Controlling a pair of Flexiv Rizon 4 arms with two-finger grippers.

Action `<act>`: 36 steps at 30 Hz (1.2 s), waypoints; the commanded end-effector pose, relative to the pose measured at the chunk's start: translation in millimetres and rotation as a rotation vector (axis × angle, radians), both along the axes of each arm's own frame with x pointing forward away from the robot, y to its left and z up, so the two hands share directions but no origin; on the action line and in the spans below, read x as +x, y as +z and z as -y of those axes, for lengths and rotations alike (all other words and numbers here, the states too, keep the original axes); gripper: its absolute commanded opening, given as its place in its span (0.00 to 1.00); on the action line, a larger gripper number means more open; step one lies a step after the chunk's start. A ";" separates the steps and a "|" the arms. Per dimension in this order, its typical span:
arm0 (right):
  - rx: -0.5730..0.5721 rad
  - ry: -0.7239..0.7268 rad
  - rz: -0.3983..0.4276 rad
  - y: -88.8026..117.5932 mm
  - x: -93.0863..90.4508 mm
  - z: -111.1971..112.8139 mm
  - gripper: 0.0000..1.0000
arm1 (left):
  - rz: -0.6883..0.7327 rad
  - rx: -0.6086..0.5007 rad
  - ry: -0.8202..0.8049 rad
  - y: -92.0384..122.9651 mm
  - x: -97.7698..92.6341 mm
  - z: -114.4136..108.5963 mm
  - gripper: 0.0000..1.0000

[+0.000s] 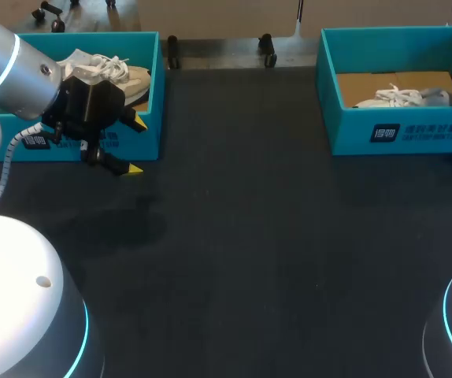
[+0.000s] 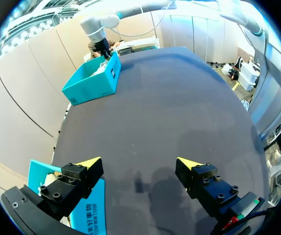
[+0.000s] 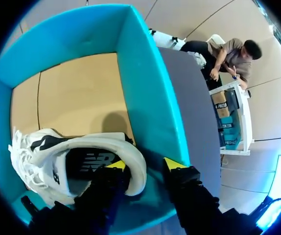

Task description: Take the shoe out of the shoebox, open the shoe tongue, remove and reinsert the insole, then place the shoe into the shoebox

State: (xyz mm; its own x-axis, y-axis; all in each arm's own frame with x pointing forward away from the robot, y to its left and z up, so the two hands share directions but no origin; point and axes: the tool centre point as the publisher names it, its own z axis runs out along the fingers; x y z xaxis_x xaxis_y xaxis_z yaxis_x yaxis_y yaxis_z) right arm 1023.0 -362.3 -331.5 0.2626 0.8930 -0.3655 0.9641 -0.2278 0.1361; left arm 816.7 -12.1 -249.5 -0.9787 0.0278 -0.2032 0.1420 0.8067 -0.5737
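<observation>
Right wrist view: the right gripper (image 3: 144,165) straddles the heel of the white lace-up shoe (image 3: 57,152), fingers spread, one inside the collar, letting go of it in the teal cardboard shoebox (image 3: 150,98) at the dark worktop's (image 3: 192,122) far right corner. Meanwhile the left gripper (image 2: 139,164) hangs spread, empty.

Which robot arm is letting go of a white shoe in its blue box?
Right. The right gripper is inside the teal cardboard shoebox, straddling the heel of the white sneaker; the left gripper hangs open over bare table.

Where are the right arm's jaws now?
Right wrist view: the right arm's jaws straddle the heel of the white shoe inside the right-hand teal shoebox.
</observation>
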 end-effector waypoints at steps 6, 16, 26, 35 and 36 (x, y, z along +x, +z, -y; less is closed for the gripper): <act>0.006 0.038 0.039 23.7 -6.3 -10.0 0.48 | 0.001 0.003 0.001 0.3 -1.2 -0.3 1.00; 0.017 0.062 0.040 31.8 -7.2 -14.3 0.48 | 0.001 0.003 0.001 0.3 -1.2 -0.3 1.00; 0.103 0.119 0.070 52.4 -10.5 -30.3 0.94 | 0.001 0.003 0.001 0.3 -1.2 -0.3 1.00; 0.204 0.160 0.114 60.4 -24.0 -58.4 1.00 | 0.001 0.003 0.001 0.3 -1.2 -0.3 1.00; 0.215 0.164 0.120 61.1 -25.6 -62.3 1.00 | 0.001 0.003 0.001 0.3 -1.2 -0.3 1.00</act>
State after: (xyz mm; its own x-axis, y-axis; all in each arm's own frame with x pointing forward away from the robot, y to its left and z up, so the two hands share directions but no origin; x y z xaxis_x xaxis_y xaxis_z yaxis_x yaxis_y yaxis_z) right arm 1011.0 -300.9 -271.7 0.1447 0.9768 -0.1579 0.9759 -0.1145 0.1857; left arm 816.7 -12.1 -249.5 -0.9787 0.0278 -0.2032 0.1420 0.8067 -0.5737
